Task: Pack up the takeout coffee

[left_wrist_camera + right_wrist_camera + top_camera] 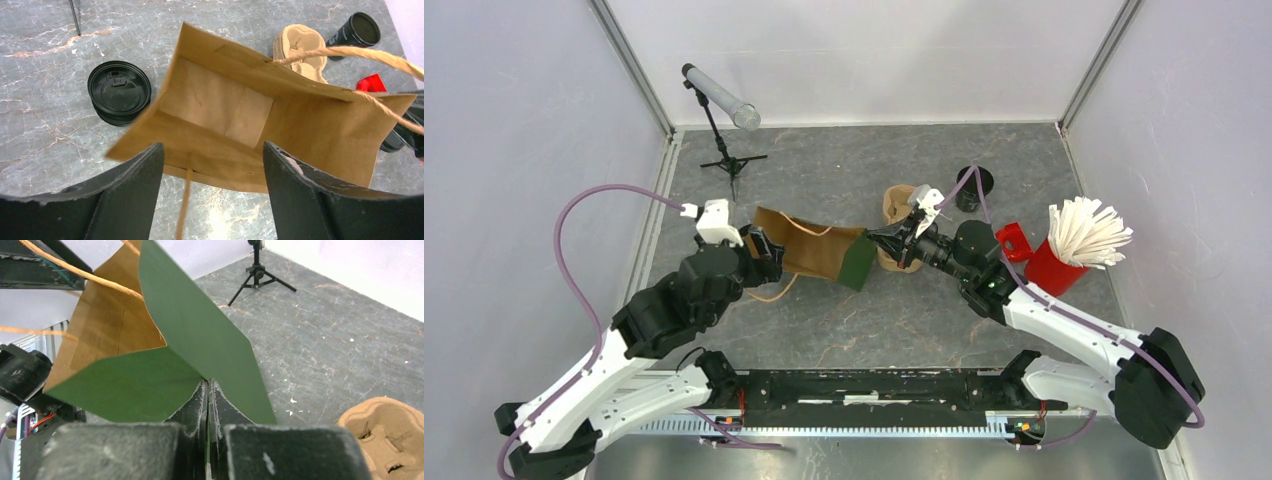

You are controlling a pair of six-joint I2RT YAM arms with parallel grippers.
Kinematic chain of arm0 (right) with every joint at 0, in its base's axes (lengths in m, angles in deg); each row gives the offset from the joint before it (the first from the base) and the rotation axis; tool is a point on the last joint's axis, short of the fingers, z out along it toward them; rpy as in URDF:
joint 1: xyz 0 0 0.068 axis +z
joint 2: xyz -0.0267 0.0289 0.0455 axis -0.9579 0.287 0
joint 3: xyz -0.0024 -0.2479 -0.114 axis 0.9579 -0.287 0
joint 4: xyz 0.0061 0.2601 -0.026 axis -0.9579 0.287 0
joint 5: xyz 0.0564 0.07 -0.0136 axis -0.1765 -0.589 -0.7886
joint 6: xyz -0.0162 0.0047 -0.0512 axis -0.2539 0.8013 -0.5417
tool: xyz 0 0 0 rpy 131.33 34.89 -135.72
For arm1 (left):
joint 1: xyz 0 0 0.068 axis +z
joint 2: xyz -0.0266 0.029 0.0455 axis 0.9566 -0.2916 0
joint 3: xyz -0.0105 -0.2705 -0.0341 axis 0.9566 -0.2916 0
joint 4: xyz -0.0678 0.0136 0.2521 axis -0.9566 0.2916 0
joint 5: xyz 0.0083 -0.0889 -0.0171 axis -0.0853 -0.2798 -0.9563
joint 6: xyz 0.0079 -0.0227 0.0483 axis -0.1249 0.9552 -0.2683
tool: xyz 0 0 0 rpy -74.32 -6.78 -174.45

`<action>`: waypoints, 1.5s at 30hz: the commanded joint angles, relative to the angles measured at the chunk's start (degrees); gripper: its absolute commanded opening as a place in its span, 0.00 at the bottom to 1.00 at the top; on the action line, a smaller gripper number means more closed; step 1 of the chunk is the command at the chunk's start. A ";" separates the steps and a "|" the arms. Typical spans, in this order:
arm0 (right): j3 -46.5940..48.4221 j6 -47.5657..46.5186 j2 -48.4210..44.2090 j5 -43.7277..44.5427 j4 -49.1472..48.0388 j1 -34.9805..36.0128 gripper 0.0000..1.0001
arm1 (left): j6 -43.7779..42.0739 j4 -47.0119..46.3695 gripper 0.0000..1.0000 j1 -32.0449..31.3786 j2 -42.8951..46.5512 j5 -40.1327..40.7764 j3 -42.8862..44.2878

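A paper bag [809,250], brown inside and green outside, is held up between my grippers. My right gripper [874,243] is shut on a green fold of the bag's outer side near the mouth; its tips [207,382] pinch the paper. My left gripper [769,255] is open at the bag's mouth. In the left wrist view its jaws [212,150] straddle the mouth's lower rim and a twine handle, and the bag's inside [220,110] looks empty. A black takeout coffee cup with a sip-lid top [119,92] stands left of the bag.
A cardboard cup tray [904,210] sits behind the bag, with a lidless black cup [972,185] beyond it. A red holder [1049,265] full of white sticks stands at the right. A microphone on a tripod [724,100] stands at the back left.
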 commanded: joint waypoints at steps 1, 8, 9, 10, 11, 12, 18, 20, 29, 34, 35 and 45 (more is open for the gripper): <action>2.15 1.85 -1.50 2.12 4.51 0.87 0.00 | -2.90 -5.79 0.76 -0.02 -3.89 2.44 0.69; 2.43 4.43 -2.20 2.07 5.39 1.56 0.03 | -7.20 -11.81 0.71 0.75 -9.44 1.72 2.30; 2.71 4.59 -2.28 2.26 5.98 1.66 0.03 | -7.83 -12.72 0.71 0.92 -10.27 1.29 2.73; 2.94 5.06 -2.33 2.42 6.67 1.76 0.03 | -8.50 -13.44 0.70 1.15 -11.09 0.77 3.26; 3.09 5.50 -2.38 2.36 6.80 1.81 0.03 | -9.12 -14.14 0.70 1.45 -12.17 0.11 3.95; 3.16 5.83 -2.62 2.04 6.66 1.92 0.03 | -9.55 -14.52 0.69 1.75 -13.02 -0.37 4.61; 5.30 6.26 -3.25 -0.33 5.85 2.29 0.00 | -12.08 -16.80 0.68 4.64 -17.90 -3.84 8.28; 5.87 5.26 -3.39 0.37 5.89 2.30 0.00 | -12.76 -17.48 0.68 5.51 -18.55 -4.60 9.11; 7.77 4.73 -1.85 1.89 7.76 2.34 0.00 | -15.05 -21.99 0.68 11.12 -21.42 -14.31 10.89; 1.20 0.55 -6.11 3.55 9.33 2.32 0.02 | -15.27 -23.04 0.71 11.12 -22.19 -24.59 11.15; 0.58 -0.11 -6.47 3.54 10.26 2.38 0.06 | -14.81 -23.13 0.72 11.14 -22.28 -26.61 11.24; 2.79 -3.50 -11.18 9.34 20.81 2.38 0.62 | -12.31 -12.61 0.94 11.13 -22.78 -38.33 19.90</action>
